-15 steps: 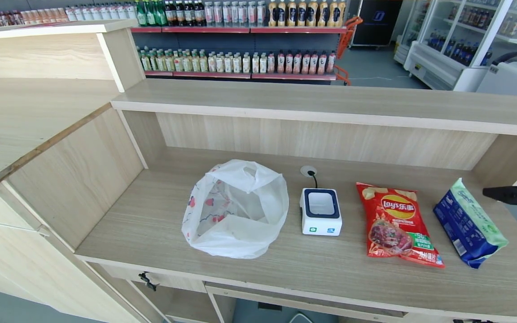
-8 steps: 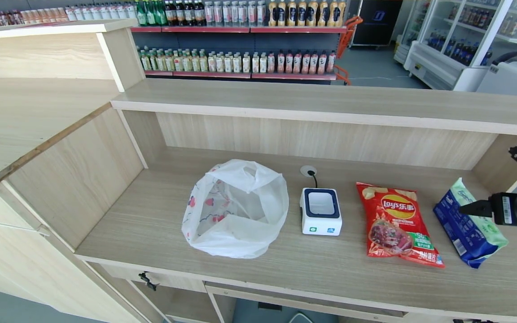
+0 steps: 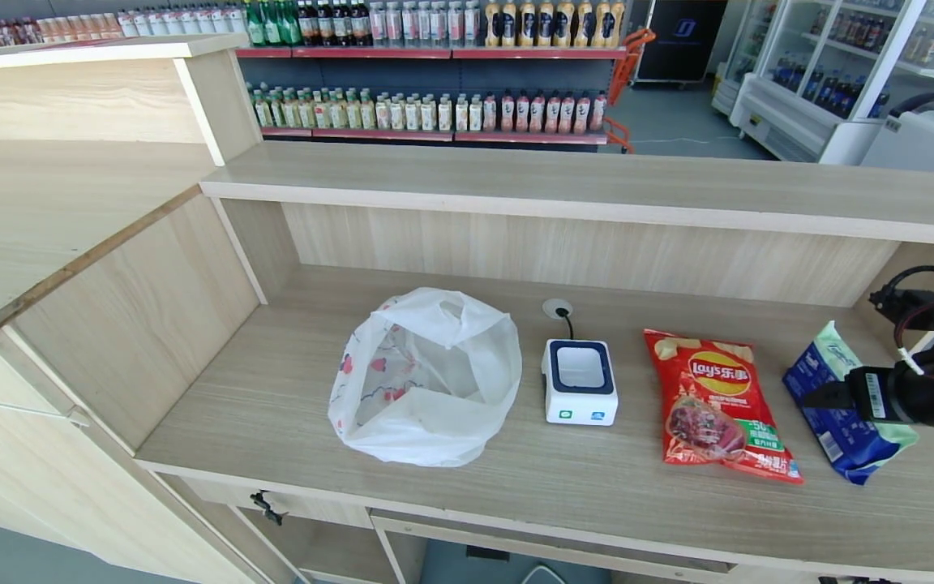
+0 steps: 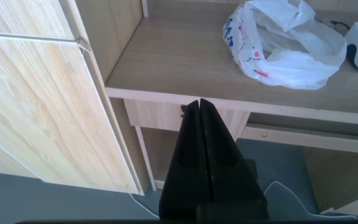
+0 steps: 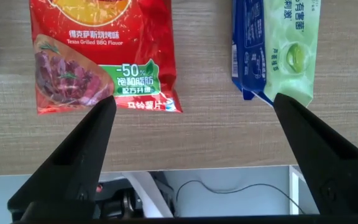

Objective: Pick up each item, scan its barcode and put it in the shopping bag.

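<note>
Wooden desk [image 3: 272,422]: carries 2 items, both flat, neither bagged yet
Chips bag [image 3: 714,405]: just beside scanner [image 3: 580,381], short path to its window
Tissue pack [image 3: 844,446]: outermost, at right
Right claw [image 5: 192,102]: spread wide above both packs' near ends, ready to straddle either
Left claw [image 4: 199,106]: pressed together, parked higher than desk edge
Shopping bag [image 3: 426,381]: mouth open beside scanner, short transfer

The head camera stands high, looking forward and down over the counter [image 3: 272,405], with the scanner [image 3: 580,381] near mid-frame. The left wrist camera sits off the counter's front edge, on the bag [image 3: 426,377] side of the scanner, looking down at both from farther off. The right wrist camera hangs close above the chips [image 3: 714,405] and tissue pack [image 3: 848,446] on the scanner's other side, facing straight down. Head and right views share those two packs.
</note>
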{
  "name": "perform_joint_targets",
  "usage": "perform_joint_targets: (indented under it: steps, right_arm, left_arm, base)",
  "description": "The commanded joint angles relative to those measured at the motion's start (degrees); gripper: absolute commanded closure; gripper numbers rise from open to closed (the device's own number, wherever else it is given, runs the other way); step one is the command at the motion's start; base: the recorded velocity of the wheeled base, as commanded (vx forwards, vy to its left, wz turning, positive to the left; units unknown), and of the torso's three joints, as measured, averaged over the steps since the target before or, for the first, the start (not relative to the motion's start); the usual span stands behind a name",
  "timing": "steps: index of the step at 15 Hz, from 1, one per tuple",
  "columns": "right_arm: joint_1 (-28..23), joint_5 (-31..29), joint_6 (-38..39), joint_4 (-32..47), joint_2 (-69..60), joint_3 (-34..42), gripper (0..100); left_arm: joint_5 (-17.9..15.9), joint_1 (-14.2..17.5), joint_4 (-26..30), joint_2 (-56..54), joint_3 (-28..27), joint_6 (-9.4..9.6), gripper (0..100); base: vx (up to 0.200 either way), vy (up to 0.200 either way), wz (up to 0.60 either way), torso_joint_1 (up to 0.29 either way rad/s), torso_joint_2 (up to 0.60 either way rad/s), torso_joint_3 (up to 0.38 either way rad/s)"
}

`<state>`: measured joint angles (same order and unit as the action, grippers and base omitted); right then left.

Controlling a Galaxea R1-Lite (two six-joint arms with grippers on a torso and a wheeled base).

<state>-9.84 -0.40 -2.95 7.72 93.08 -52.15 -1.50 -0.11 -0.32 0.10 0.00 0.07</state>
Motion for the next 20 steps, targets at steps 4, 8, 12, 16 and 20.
perform_joint_targets:
  steps: [4, 8, 12, 16, 20]
  right_arm:
    - [1.22, -0.21, 0.05, -2.44, 4.75, -0.06, 0]
    - [1.93, 0.23, 0.31, -5.96, 8.26, -0.06, 0]
    - [5.79, 3.92, 5.59, -10.27, 11.43, -1.37, 0]
    - [7.90, 4.01, 6.91, -10.27, 16.17, -6.12, 0]
    - [7.99, 4.01, 6.91, -10.18, 24.00, -13.85, 0]
  left_arm:
    - [0.01, -0.07, -0.03, 0.08, 0.00, 0.01, 100]
    - [0.01, 0.02, -0.03, 0.08, 0.00, 0.01, 100]
    - [0.01, 0.02, -0.03, 0.08, 0.00, 0.01, 100]
    - [0.01, 0.02, -0.03, 0.08, 0.00, 0.01, 100]
    - [0.01, 0.02, -0.03, 0.08, 0.00, 0.01, 100]
  base:
    - [0.000, 0.000, 0.00, 0.000, 0.00, 0.000]
    - [0.000, 0.000, 0.00, 0.000, 0.00, 0.000]
    - [0.000, 0.000, 0.00, 0.000, 0.00, 0.000]
    - [0.000, 0.000, 0.00, 0.000, 0.00, 0.000]
    - [0.000, 0.000, 0.00, 0.000, 0.00, 0.000]
